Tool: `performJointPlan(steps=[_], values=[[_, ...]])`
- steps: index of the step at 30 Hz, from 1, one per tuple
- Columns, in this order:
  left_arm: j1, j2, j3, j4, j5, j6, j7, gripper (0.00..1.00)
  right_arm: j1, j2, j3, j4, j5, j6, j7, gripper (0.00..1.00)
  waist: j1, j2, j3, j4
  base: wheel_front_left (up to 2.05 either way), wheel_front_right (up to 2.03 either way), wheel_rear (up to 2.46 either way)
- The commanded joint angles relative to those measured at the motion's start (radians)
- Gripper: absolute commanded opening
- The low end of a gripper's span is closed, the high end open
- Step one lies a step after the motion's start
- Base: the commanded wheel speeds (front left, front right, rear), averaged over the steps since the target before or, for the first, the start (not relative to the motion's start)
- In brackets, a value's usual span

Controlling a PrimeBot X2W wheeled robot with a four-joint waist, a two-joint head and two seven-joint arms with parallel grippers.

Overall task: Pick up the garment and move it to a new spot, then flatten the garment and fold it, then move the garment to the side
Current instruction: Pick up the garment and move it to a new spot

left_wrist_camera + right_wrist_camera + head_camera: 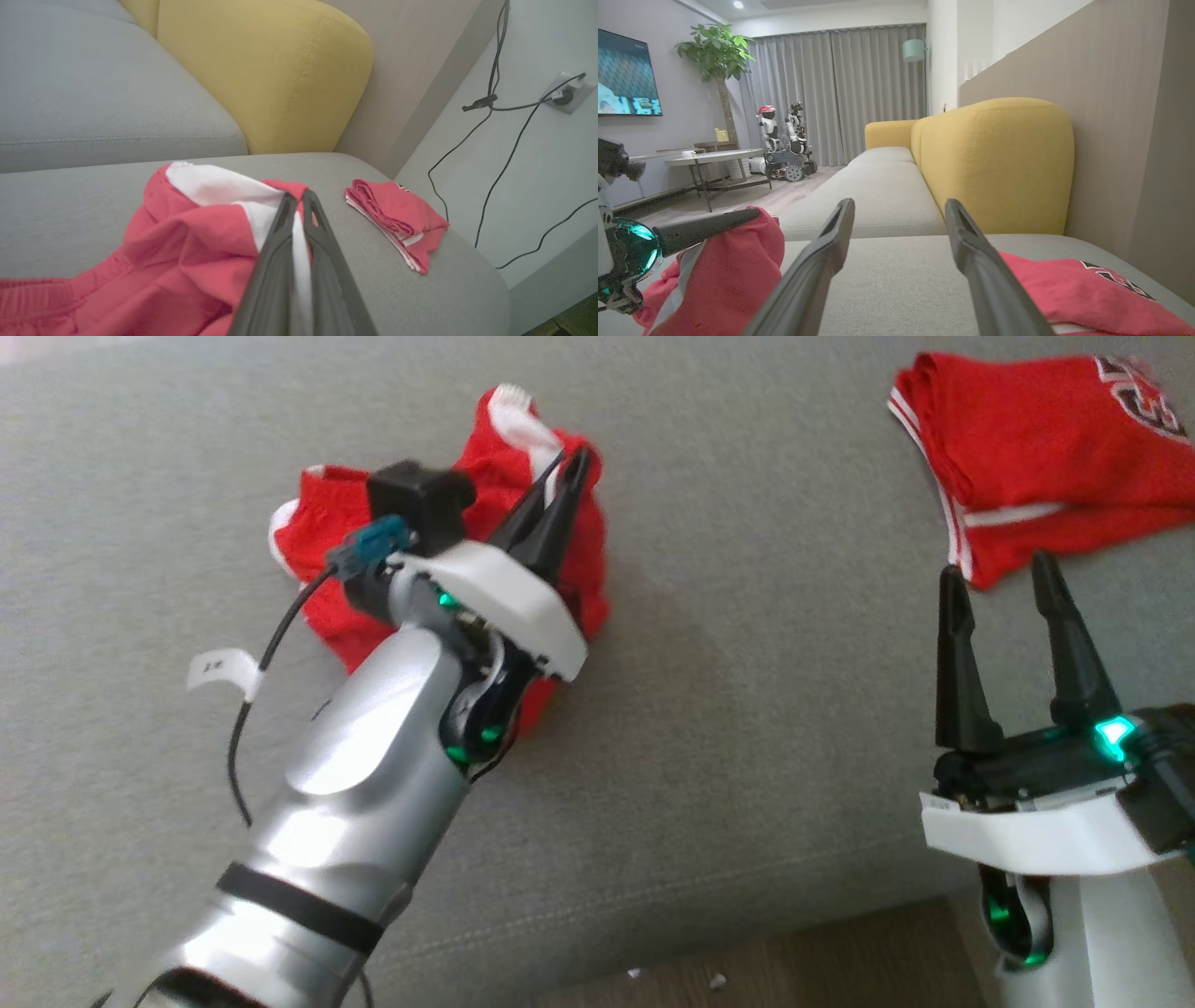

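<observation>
A crumpled red garment with white trim [355, 504] lies bunched on the grey sofa seat [747, 709], left of centre in the head view. My left gripper [569, 467] is shut on a fold of this garment [187, 242], pinching red and white cloth at its tips [299, 196]; the same garment [724, 275] and the left gripper's dark finger [710, 226] appear at the lower left of the right wrist view. My right gripper [994, 574] stands open at the lower right, empty, its fingertips just short of a folded red garment [1046, 448].
The folded red jersey [397, 214] lies at the sofa's far right end [1087, 289]. Yellow back cushions [280, 70] line the rear. Cables and a wall socket [565, 93] hang beyond the sofa end. Wooden floor [794, 961] borders the front edge.
</observation>
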Motion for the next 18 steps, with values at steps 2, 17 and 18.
performJointPlan(steps=[2, 17, 18], values=[[-0.075, 0.010, -0.005, -0.061, -0.037, 0.033, -0.024, 0.00, -0.045, 0.010, 0.022, -0.040, 0.002, 0.006, -0.007, 1.00, 0.0000, -0.0001, 0.058, -0.050, 0.00, 0.00, 0.00], [0.086, 0.019, -0.154, -0.055, -0.068, 0.147, -0.102, 1.00, -0.017, 0.026, 0.072, 0.030, 0.033, 0.006, -0.007, 1.00, 0.0000, -0.0001, -0.019, 0.057, 0.00, 0.00, 0.00], [0.101, 0.028, -0.135, -0.085, -0.037, 0.161, -0.103, 1.00, -0.012, 0.026, 0.074, 0.037, 0.036, 0.006, -0.007, 1.00, 0.0000, -0.0001, -0.036, 0.075, 0.00, 0.00, 0.00]])
